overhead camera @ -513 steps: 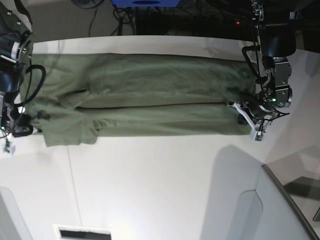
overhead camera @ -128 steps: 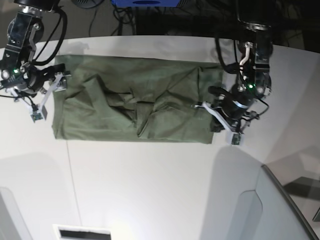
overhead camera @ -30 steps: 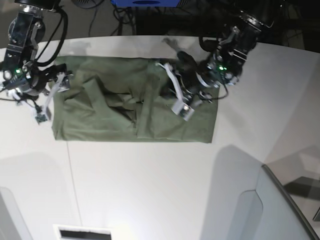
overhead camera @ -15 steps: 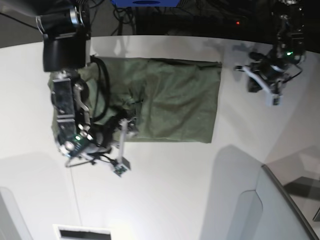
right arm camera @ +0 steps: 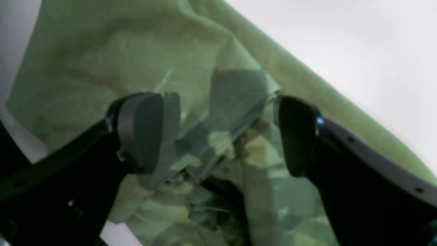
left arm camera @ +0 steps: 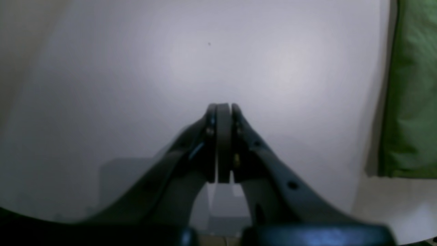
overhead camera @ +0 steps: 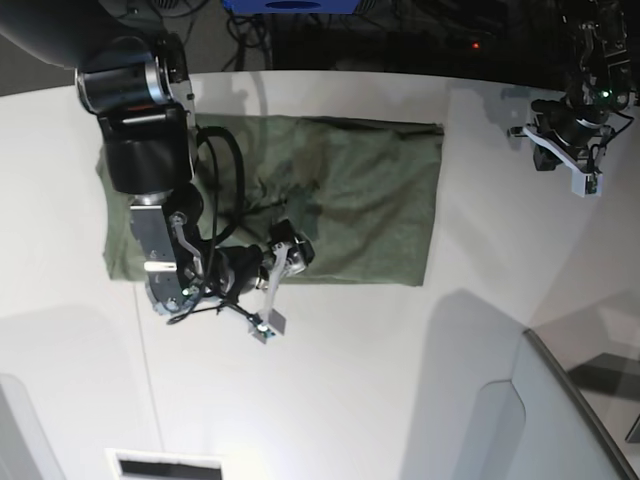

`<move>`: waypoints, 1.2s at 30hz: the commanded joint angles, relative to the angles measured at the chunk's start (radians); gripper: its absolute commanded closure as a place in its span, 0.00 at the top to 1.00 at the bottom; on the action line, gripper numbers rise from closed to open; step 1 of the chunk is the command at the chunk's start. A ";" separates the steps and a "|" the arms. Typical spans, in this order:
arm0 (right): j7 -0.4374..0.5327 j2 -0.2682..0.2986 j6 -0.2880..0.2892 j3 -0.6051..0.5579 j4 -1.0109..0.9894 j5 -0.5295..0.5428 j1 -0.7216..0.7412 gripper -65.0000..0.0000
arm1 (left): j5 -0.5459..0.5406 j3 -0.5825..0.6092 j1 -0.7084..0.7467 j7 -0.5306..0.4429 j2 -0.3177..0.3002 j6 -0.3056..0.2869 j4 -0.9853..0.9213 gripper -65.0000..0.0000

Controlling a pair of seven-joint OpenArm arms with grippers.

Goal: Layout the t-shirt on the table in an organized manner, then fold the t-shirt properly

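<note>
The olive-green t-shirt (overhead camera: 370,200) lies on the white table (overhead camera: 350,380) as a folded rectangle. Its left part is rumpled and partly hidden under my right arm. My right gripper (overhead camera: 278,288) reaches across the shirt to its front edge. In the right wrist view this gripper (right arm camera: 218,133) is open, straddling a raised fold of the t-shirt (right arm camera: 102,51) without pinching it. My left gripper (overhead camera: 560,150) hovers over bare table, right of the shirt. In the left wrist view that gripper (left arm camera: 223,111) is shut and empty, with the t-shirt (left arm camera: 409,85) at the frame's right edge.
A grey angled panel (overhead camera: 560,420) occupies the front right corner. A small vent slot (overhead camera: 165,465) sits at the front left. Dark cables and equipment (overhead camera: 300,30) lie beyond the table's curved far edge.
The left arm has let go of the shirt's folded-over right part and pulled away to the right. The right arm has swung from the shirt's left end to its front edge.
</note>
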 commanded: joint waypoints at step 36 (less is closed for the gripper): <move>0.135 -0.003 0.005 -0.005 -0.095 0.010 0.077 0.03 | -0.010 -0.012 -0.004 -0.016 0.002 -0.003 -0.020 0.00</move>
